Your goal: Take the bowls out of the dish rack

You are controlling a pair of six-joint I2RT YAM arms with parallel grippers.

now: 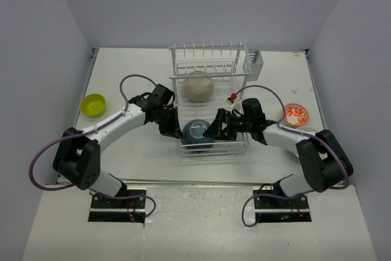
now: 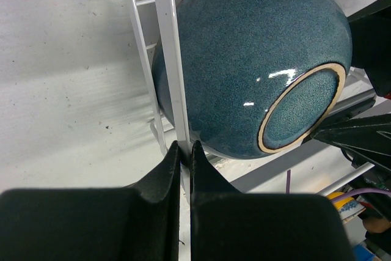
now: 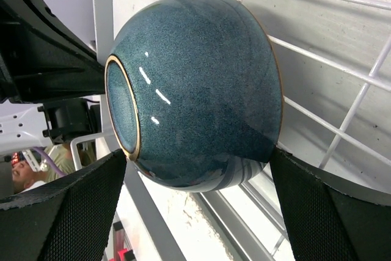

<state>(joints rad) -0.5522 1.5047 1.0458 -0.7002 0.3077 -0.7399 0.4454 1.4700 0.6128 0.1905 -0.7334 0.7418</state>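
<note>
A: Both arms are in at the near end of the dish rack [image 1: 211, 59] — the dark blue bowl [image 1: 197, 132] lies tilted, bottom up, on the grid base there, its foot ring [image 3: 122, 105] turned mostly upward.

B: And the right gripper [image 3: 197, 163] is spread as wide as it goes, one finger by the foot, the other by the rim. It straddles the bowl across its depth, I'd say because that's the span the jaws can take on a bowl tipped over like this. Whether the pads touch the glaze, I can't tell.

A: Now the left gripper [image 2: 185, 149]: fingers pressed together on a white upright wire [image 2: 168, 41] at the rack's left side, just beside the bowl.

B: Looks to me like an anchor — pin the light rack so it doesn't ride up when the bowl comes out.

A: The score? The yellow-green bowl [image 1: 93, 104] sits on the table [image 1: 140, 169] out left, and the orange-patterned bowl [image 1: 296, 114] out right. Both are well apart from the rack.

B: The beige bowl [image 1: 198, 85] sits in the far half of the rack. So blue is the one being worked, with beige left to do, by my reading.
</note>
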